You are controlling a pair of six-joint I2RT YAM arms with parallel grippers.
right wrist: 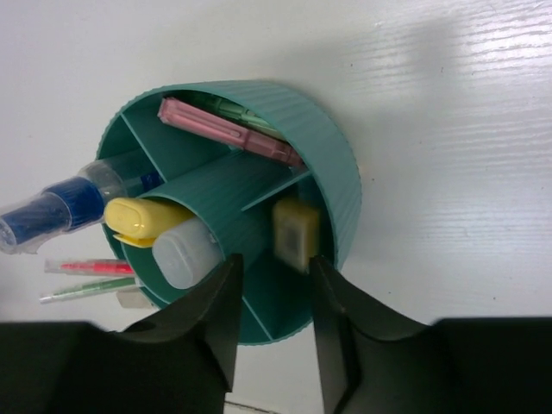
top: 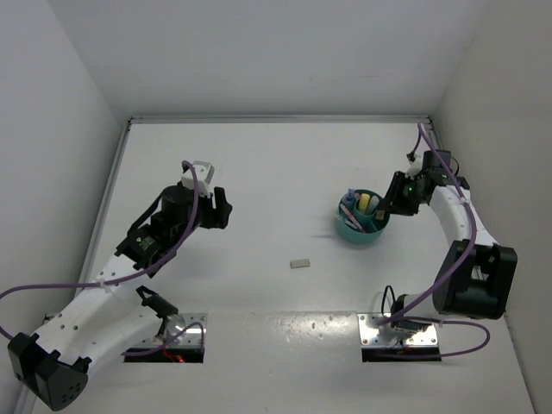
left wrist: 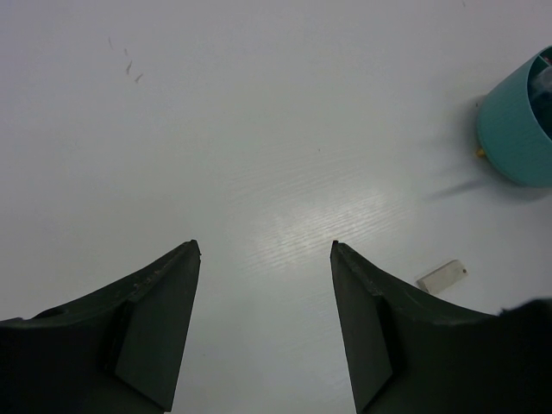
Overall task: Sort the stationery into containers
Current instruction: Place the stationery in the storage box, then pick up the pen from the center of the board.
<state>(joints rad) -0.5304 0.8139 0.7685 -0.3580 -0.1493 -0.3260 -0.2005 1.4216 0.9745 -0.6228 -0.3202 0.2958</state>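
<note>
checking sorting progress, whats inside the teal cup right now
Inside the round ribbed teal plastic cup: a pink pen, blue-capped marker, yellow highlighter, white-capped stick, thin pink and green sticks, and a small tan block. The right claw is at the cup's right edge.

block [top: 299, 264] on table [top: 259, 172] | cup [top: 360, 241] right, behind | pens [right wrist: 224, 129] in cup
</note>
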